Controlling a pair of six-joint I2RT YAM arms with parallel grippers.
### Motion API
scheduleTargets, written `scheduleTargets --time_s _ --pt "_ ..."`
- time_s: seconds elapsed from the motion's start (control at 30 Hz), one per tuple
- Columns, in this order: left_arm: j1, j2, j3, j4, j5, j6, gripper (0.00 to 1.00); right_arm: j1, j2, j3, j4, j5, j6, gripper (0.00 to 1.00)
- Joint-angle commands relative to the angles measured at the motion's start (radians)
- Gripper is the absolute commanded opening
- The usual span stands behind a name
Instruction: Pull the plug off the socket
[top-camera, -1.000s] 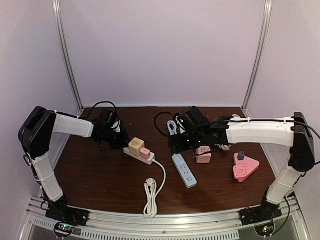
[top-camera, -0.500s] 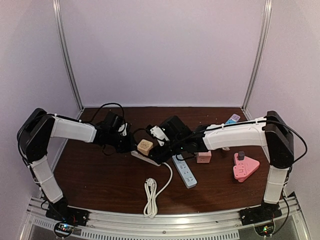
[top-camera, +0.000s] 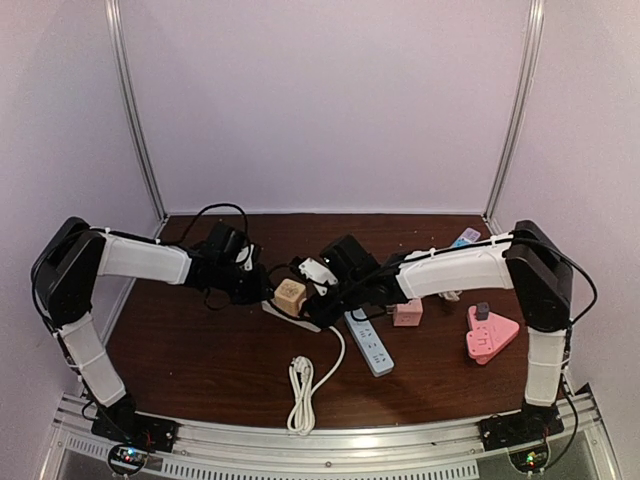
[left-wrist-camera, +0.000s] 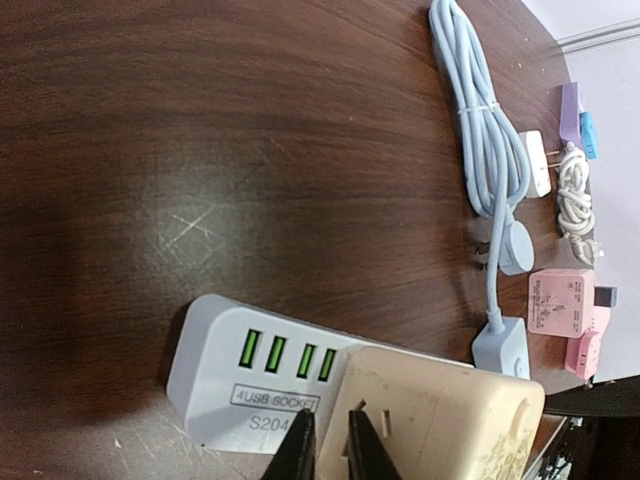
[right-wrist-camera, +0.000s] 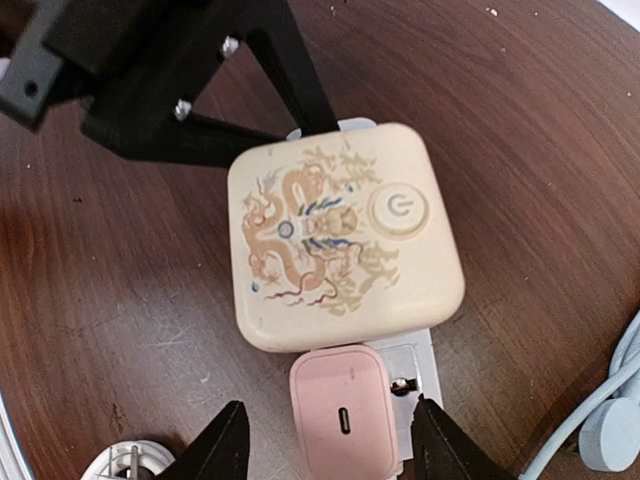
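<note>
A white socket strip (left-wrist-camera: 235, 370) with green USB ports lies on the brown table. A cream cube adapter (right-wrist-camera: 340, 235) with a dragon print is plugged into it. A pink plug (right-wrist-camera: 348, 415) sits in the strip right beside the cube. My right gripper (right-wrist-camera: 330, 445) hangs over the pink plug, open, one finger on each side with gaps to it. My left gripper (left-wrist-camera: 328, 445) is nearly shut, its tips pressing down on the strip next to the cube (left-wrist-camera: 440, 420). From above, the cube (top-camera: 290, 293) shows between the left gripper (top-camera: 255, 283) and the right gripper (top-camera: 318, 283).
A blue-white power strip (top-camera: 368, 342) lies right of the grippers, with a pink adapter (top-camera: 407, 314) and a pink triangular socket (top-camera: 490, 335) beyond. The strip's coiled white cord (top-camera: 300, 385) is near the front. A light blue cable (left-wrist-camera: 490, 150) lies behind.
My right arm has swung left from the pink adapters to above the socket strip, and its jaws have narrowed around the pink plug. The left gripper and strip shifted slightly right.
</note>
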Motion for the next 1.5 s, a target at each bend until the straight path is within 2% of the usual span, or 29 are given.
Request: scheduleTargets --time_s 0.0,0.27,0.37,0.57,0.77,1.07,1.47 --pt "0.019 -0.057 0.012 -0.015 -0.028 0.038 0.11 0.001 0.008 0.020 0.001 -0.007 -0.019 0.53" --pt "0.058 -0.149 -0.008 -0.054 -0.038 0.066 0.12 0.038 0.010 0.033 -0.007 0.024 0.021 0.30" --pt "0.067 -0.189 -0.027 -0.055 -0.026 0.067 0.12 0.062 0.023 0.045 -0.011 0.045 0.049 0.25" --pt "0.069 -0.239 -0.068 -0.019 0.048 0.048 0.12 0.095 0.051 0.073 -0.013 0.094 0.135 0.23" --pt "0.047 -0.264 -0.135 0.056 0.111 -0.002 0.12 0.111 0.070 0.084 -0.010 0.152 0.189 0.27" --pt "0.020 -0.267 -0.174 0.127 0.125 -0.041 0.12 0.121 0.094 0.117 -0.042 0.185 0.164 0.34" --pt "0.001 -0.234 -0.218 0.122 0.126 -0.072 0.04 0.124 0.093 0.128 -0.035 0.189 0.144 0.52"
